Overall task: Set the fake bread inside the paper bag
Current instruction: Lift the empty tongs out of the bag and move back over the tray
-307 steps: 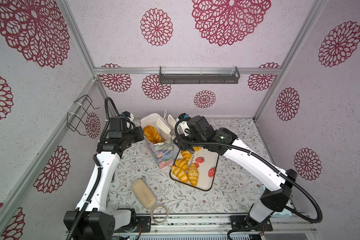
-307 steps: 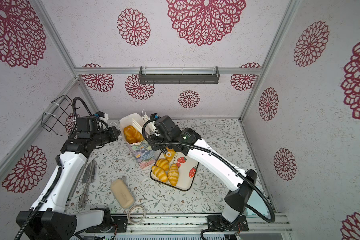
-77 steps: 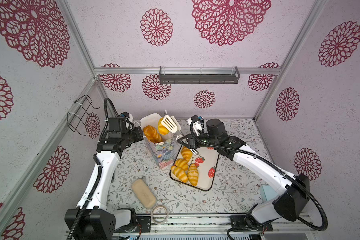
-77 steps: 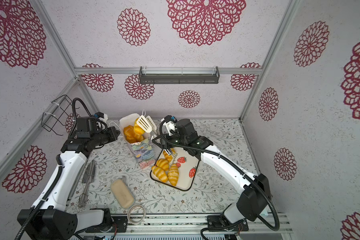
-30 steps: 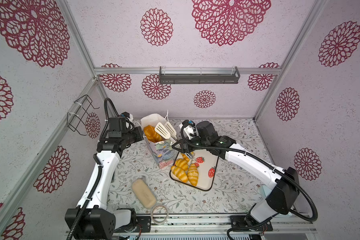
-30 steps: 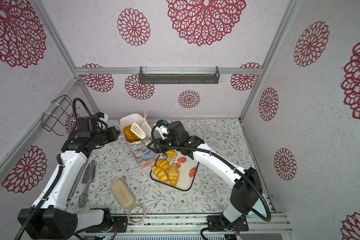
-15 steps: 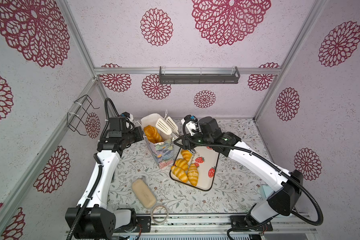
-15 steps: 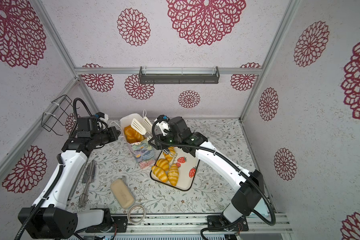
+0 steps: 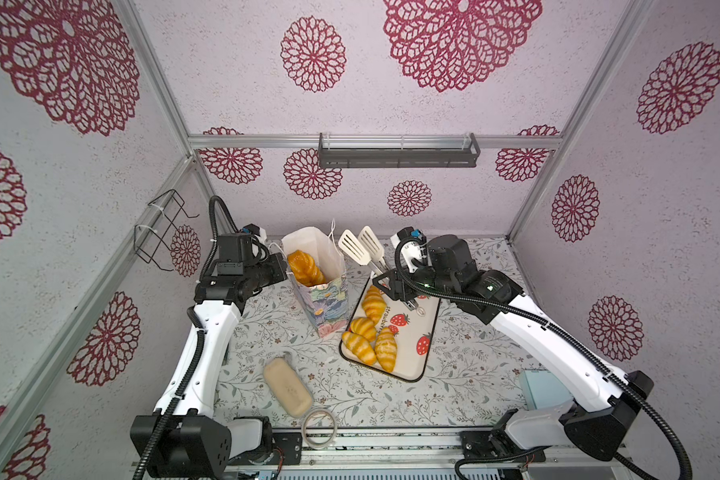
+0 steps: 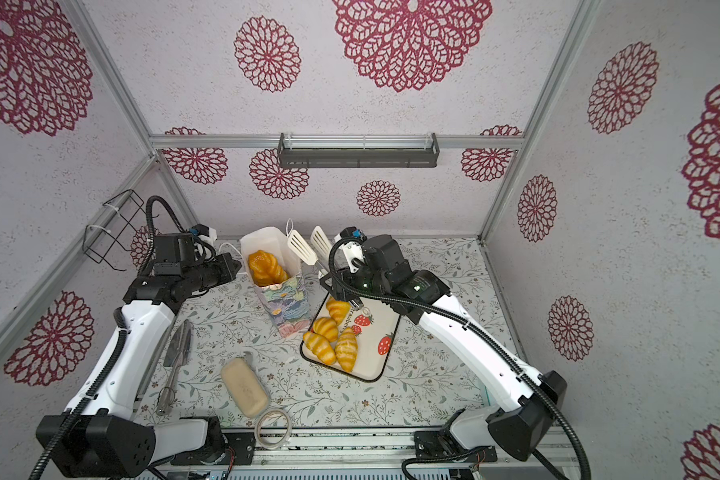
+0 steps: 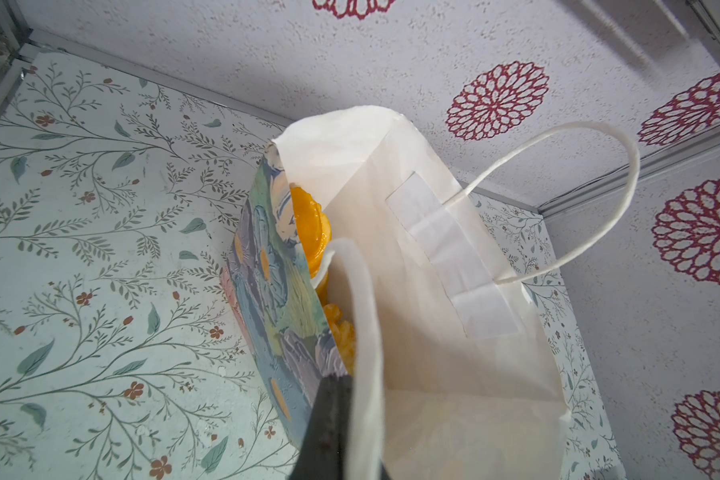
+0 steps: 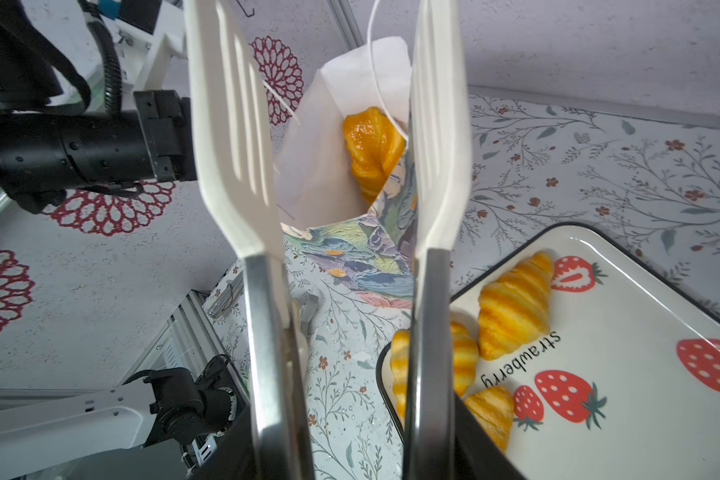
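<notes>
Fetch step: left hand (image 9: 281, 269) pinches floral paper bag (image 9: 325, 299); right hand (image 9: 386, 283) clamps empty white-bladed tongs (image 9: 350, 248). Next, straddle a glossy croissant (image 9: 373, 301).

Pale textured walls (image 9: 233, 83) with crimson rosettes (image 9: 313, 54), grey wall shelf (image 9: 398, 156), leaf-patterned tabletop (image 9: 466, 374)

I get bright, even, diffuse light in both top views, with only faint, soft shadows on the table (image 9: 267, 332), and the wide lens splays the frame posts (image 9: 583, 104) outward toward the corners. Through the right wrist camera the tongs (image 12: 233, 145) sit so close that their metal shafts blur at the lens, while the glossy loaf (image 12: 373, 145) throws small white glare spots. Through the left wrist camera the white inside of the paper bag (image 11: 433, 332) is nearly washed out, and its nearest rim is soft.
</notes>
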Controlling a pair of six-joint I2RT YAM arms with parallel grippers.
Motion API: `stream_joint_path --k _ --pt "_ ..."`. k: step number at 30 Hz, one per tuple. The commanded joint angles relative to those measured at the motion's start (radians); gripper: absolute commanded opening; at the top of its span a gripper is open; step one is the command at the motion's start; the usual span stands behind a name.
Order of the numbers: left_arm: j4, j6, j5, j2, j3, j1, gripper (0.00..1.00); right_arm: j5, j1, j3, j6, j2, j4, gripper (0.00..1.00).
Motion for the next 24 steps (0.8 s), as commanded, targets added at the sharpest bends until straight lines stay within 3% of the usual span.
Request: stream_joint_path --k 1,7,24 --pt "0.014 -0.003 -0.001 -0.008 -0.006 0.006 0.00 0.034 -0.044 -0.031 0.009 -0.046 -0.013 0.54" --pt "0.015 -0.005 0.005 -0.005 -0.007 0.006 0.00 0.030 -0.113 -0.122 0.057 -0.070 -0.019 0.54" --pt "0.015 -0.005 0.003 -0.004 -0.008 0.006 0.00 0.034 -0.146 -0.270 0.074 0.022 0.032 0.55"
